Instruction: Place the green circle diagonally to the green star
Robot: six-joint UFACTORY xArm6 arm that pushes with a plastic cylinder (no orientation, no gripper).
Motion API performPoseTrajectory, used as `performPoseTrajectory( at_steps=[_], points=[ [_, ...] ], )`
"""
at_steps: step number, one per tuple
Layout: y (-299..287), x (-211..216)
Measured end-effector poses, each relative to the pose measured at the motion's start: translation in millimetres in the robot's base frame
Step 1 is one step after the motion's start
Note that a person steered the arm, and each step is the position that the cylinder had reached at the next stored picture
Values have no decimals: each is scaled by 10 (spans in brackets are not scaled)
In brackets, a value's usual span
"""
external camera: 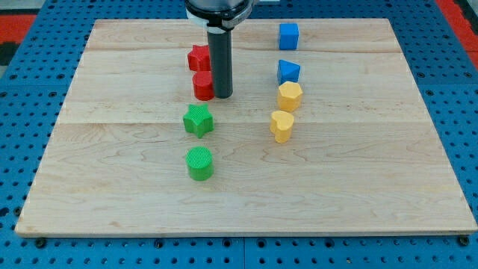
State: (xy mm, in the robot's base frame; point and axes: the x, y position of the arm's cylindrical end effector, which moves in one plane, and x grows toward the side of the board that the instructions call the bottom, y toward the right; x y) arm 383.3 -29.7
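The rod comes straight down from the view's top, and my tip sits on the board right against the right side of the red cylinder; whether it actually touches is hard to say from here, but there is no visible gap. There is no gripper on this arm, only the plain dark rod, so it holds nothing.

Just above the cylinder, and partly hidden behind the rod, is a second red block with a lumpy, star-like outline; I cannot make out its shape for certain. The two reds look to be touching or nearly so.

Below the tip and a little to the view's left lies the green star, near the cylinder but clear of it. The green circle stands almost directly below the star, apart from it, with bare wood between them. So the two greens line up nearly in a column, not on a diagonal.

Off to the view's right runs another column, well apart from the tip. At its top is a blue cube, then a blue block with an angular top, then a yellow hexagon just under it, and lowest a yellow heart.
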Motion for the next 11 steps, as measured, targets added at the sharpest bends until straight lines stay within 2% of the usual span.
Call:
performPoseTrajectory(
  at_steps=[1,2,3,4,5,6,7,8,11],
  points=[
    [-53,-42],
    [186,-42],
    [503,272],
    [568,665],
    [459,861],
    [253,1507],
    [-112,1516],
    [-435,1073],
    [-843,1114]
  ],
)
